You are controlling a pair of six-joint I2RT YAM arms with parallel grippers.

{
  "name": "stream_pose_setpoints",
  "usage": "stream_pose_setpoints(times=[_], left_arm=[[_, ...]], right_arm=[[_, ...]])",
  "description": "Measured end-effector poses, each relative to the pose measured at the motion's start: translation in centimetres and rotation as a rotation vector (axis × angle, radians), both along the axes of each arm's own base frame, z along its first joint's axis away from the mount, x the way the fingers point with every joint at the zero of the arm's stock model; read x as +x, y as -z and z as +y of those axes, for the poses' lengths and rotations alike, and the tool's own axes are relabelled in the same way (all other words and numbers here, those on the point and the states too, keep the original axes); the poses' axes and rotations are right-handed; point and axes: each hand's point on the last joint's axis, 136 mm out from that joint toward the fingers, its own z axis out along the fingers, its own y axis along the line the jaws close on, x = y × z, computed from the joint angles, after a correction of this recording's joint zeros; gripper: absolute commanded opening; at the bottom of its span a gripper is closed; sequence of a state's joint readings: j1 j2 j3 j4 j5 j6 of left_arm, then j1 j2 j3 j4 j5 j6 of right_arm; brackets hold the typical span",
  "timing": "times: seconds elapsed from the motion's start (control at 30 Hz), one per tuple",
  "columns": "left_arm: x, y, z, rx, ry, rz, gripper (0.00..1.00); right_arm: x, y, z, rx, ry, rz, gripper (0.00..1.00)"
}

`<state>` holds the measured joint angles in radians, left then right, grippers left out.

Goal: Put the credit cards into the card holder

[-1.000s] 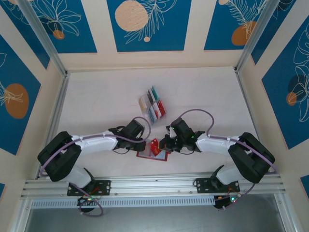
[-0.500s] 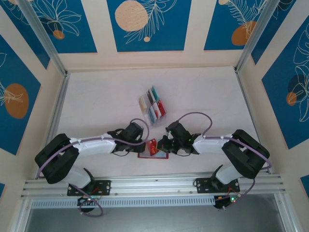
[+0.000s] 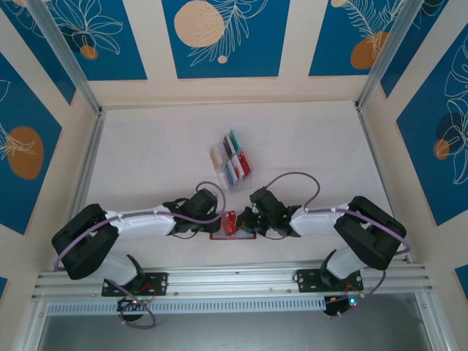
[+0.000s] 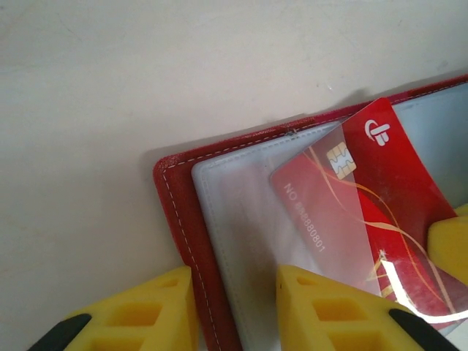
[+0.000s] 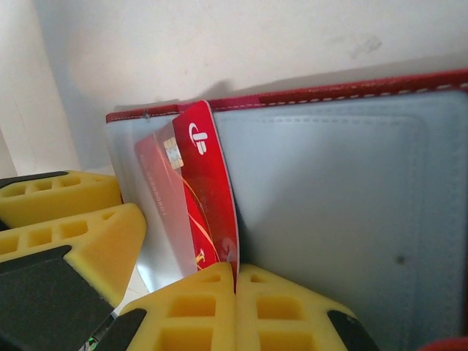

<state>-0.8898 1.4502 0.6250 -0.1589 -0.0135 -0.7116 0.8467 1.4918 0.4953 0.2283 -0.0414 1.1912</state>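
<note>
a: red card (image 4: 380, 183), lower end?
b: cut off at the frame edge; its number blurs under the clear sleeve (image 4: 234, 219).
a: card holder (image 4: 175, 212)?
b: runs off right and bottom.

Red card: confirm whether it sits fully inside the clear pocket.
No, the red card lies only partly under the clear pocket, the right tool pinching its end.

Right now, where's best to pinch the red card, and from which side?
Pinch the red card across its flat faces at the end opposite the chip, coming from the right arm's side. The chip end sits partly inside the card holder; the right gripper grips the free end.
</note>
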Motion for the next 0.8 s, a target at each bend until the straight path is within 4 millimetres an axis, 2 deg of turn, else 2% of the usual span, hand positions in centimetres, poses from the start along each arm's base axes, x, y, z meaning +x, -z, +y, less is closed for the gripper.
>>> stream_pose_setpoints(times=[0.13,0.3,0.6,0.8], left_arm=[[0.0,0.0,-0.1,-0.001,-0.012,-0.002,0.30],[0.0,0.1,-0.1,0.001,-0.018,-0.003,0.30],[0.0,0.1,-0.2,-0.004,-0.030,-0.003,0.30],[-0.3,0.0,-0.6,-0.014,-0.016,-0.004,0.30]], right_arm=[[-0.2,0.0,0.5,-0.002,-0.012,-0.009,0.00],[-0.4,0.0,1.6,-0.027,-0.052,-0.017,0.08],[-0.9,0.0,2.3,-0.096,-0.141,-0.043,0.36],[-1.4,-0.4,2.3,-0.134,-0.198,-0.031,0.44]])
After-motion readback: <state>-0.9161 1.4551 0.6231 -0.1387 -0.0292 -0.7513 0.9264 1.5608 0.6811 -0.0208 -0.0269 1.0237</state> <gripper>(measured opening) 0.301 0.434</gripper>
